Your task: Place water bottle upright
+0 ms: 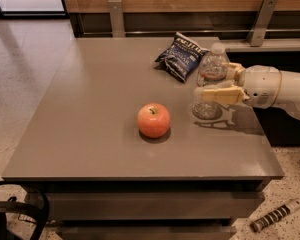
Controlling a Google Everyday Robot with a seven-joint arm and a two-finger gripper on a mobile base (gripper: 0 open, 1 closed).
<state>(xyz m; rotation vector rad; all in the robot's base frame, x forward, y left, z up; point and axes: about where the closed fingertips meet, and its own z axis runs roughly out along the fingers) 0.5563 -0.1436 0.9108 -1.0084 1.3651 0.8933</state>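
Observation:
The water bottle is clear and ribbed, with a white cap and a reddish label band. It stands upright on the grey table, right of centre. My gripper comes in from the right and is open around the bottle's middle. The near finger crosses the front of the bottle and the far finger lies behind it. The bottle's base rests on the tabletop.
A red apple sits left of the bottle and nearer the front. A dark blue chip bag lies just behind the bottle. A wooden wall with metal rail posts runs along the back. The table's right edge is close under my arm.

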